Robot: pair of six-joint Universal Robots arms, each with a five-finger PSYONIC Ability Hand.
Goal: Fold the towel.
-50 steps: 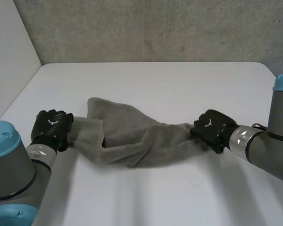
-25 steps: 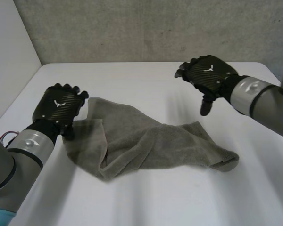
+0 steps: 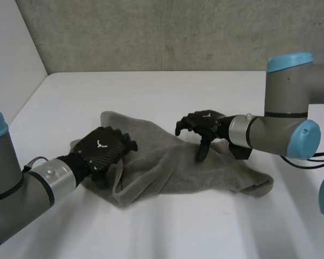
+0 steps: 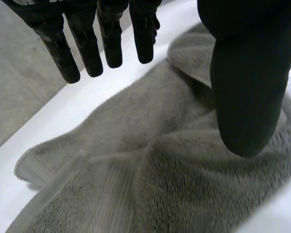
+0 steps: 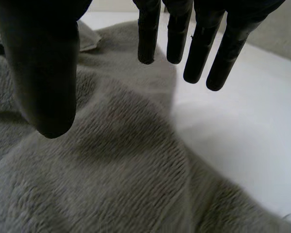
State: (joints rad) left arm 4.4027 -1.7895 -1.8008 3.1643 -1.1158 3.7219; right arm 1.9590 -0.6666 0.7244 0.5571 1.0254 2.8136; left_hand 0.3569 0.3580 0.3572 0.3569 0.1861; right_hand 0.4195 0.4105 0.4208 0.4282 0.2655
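A grey towel (image 3: 167, 162) lies crumpled in a long bunch on the white table (image 3: 167, 91). My left hand (image 3: 102, 151) hovers over the towel's left end, open, fingers (image 4: 87, 43) straight and thumb (image 4: 247, 97) apart above the cloth (image 4: 150, 174), holding nothing. My right hand (image 3: 202, 124) hangs above the middle of the towel, open, with its fingers (image 5: 203, 48) and thumb (image 5: 43, 82) pointing down over the cloth (image 5: 111, 160) and nothing between them.
A grey wall (image 3: 167, 32) stands behind the table's far edge, and a pale wall (image 3: 11, 59) runs along its left side. Bare table (image 3: 178, 226) lies in front of the towel and behind it.
Both hands let go of the towel's ends, lifted with fingers spread, then came inward and down over the cloth. The towel has slackened and settled on the table.
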